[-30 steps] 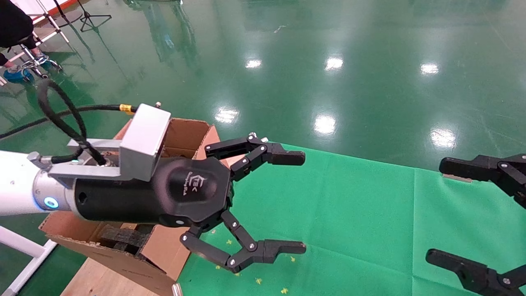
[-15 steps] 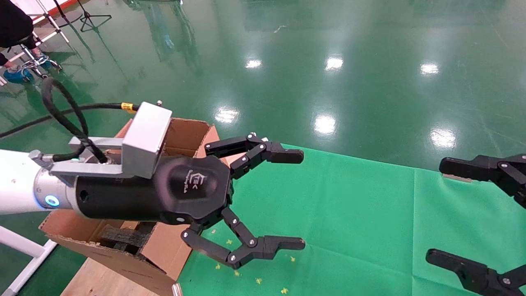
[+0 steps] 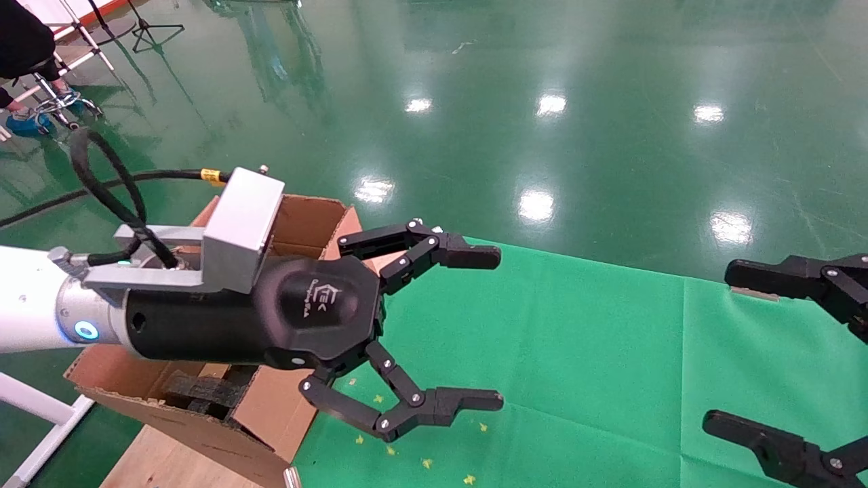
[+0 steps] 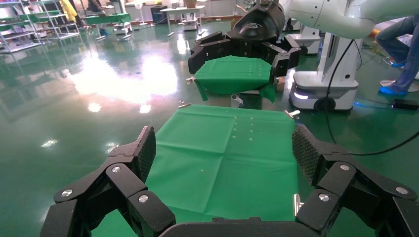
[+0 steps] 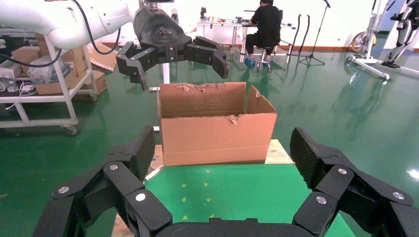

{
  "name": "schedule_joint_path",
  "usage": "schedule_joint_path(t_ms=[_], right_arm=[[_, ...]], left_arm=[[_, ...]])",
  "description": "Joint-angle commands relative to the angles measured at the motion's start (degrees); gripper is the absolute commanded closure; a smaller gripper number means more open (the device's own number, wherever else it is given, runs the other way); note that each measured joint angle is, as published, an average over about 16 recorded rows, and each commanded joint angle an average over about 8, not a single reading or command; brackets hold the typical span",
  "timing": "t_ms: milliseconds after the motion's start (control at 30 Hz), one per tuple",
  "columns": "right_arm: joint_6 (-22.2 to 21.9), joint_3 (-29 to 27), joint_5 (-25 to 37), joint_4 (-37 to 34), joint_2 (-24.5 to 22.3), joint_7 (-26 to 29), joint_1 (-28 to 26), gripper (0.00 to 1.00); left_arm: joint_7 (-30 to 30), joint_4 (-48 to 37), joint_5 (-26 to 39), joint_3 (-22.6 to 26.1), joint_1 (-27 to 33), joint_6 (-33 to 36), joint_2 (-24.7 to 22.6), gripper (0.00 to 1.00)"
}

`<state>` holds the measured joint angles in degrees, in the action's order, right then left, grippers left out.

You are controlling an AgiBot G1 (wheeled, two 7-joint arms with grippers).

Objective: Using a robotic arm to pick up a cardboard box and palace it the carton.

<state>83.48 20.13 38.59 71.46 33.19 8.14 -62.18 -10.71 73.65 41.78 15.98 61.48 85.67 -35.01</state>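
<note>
Head view | left gripper (image 3: 498,329) spread wide, empty (above the cloth's edge) | carton (image 3: 305,224) just behind it

head camera overhead, wrist cameras facing

The carton (image 3: 271,420) was plain brown corrugated board with dark grey foam (image 3: 203,392) inside. The robotic arm (image 3: 27,308) was white with a silver wrist, a pale grey camera block (image 3: 241,234) and a black cable; its left claw (image 3: 475,332) was black with silver rivets. The right claw (image 3: 746,352) was black with silver rivets too. Green cloth (image 3: 597,366) covered the tabletop, speckled with yellow flecks. The floor (image 3: 542,102) was glossy dark green.
</note>
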Motion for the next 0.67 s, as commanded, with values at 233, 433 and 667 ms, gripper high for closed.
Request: schedule_joint_path(t_ms=[233, 433, 667], right_arm=[[0.00, 0.00, 0.00, 0.00, 0.00, 0.00, 0.00, 0.00], [0.00, 0.00, 0.00, 0.00, 0.00, 0.00, 0.00, 0.00], [0.00, 0.00, 0.00, 0.00, 0.00, 0.00, 0.00, 0.00]], left_arm=[[-0.03, -0.03, 0.03, 0.03, 0.03, 0.00, 0.00, 0.00], [-0.04, -0.05, 0.06, 0.03, 0.05, 0.00, 0.00, 0.00], [-0.04, -0.07, 0.07, 0.03, 0.07, 0.00, 0.00, 0.00]])
